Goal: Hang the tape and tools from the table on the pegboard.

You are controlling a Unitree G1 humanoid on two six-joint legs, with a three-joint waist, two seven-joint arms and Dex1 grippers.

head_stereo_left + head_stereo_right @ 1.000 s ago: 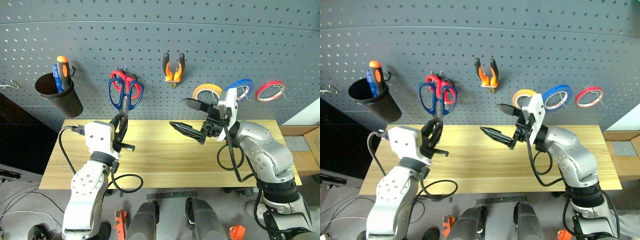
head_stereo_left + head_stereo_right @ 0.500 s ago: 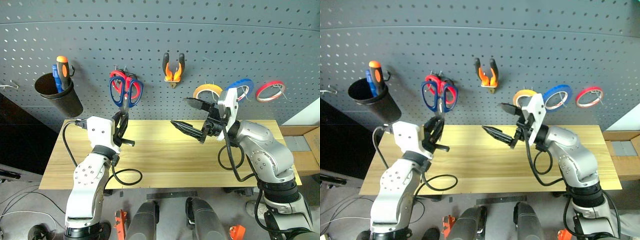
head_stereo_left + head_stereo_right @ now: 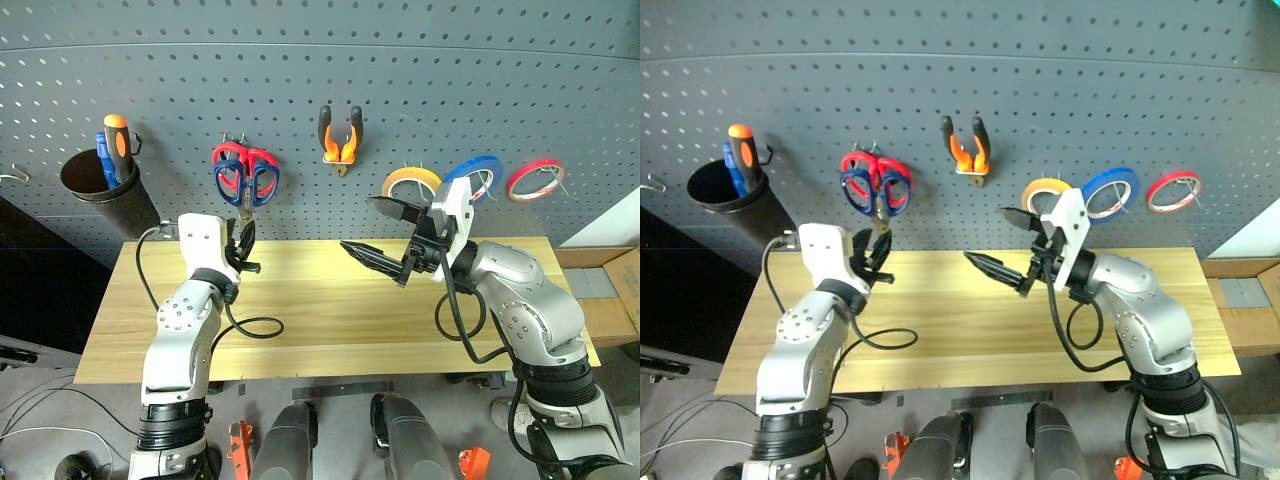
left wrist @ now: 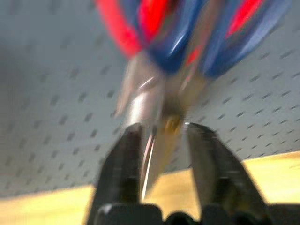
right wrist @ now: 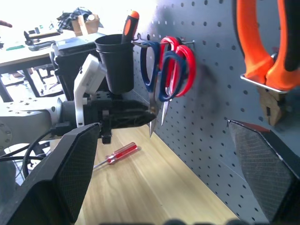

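The dark blue-handled scissors (image 3: pixel 244 198) hang on the pegboard (image 3: pixel 300 60), in front of red-handled scissors (image 3: pixel 232 154). My left gripper (image 3: pixel 243 250) is just below them. Its fingers (image 4: pixel 125 159) stand apart on either side of the blades, so it is open. The pliers (image 3: pixel 340 140) and the yellow tape (image 3: pixel 412 182) hang on hooks further right. My right gripper (image 3: pixel 360 225) hovers open and empty over the table (image 3: pixel 330 320), below the pliers. A small red-handled screwdriver (image 5: pixel 119 153) lies on the table near the left arm.
A black cup (image 3: pixel 100 190) holding orange-and-blue screwdrivers hangs at the pegboard's left. Blue tape (image 3: pixel 475 172) and red tape (image 3: pixel 535 180) hang right of the yellow roll. A black cable (image 3: pixel 250 330) loops from the left arm over the tabletop.
My left gripper carried the blue scissors forward and up to the hook by the red scissors, and its fingers have parted. The right arm has stayed still.
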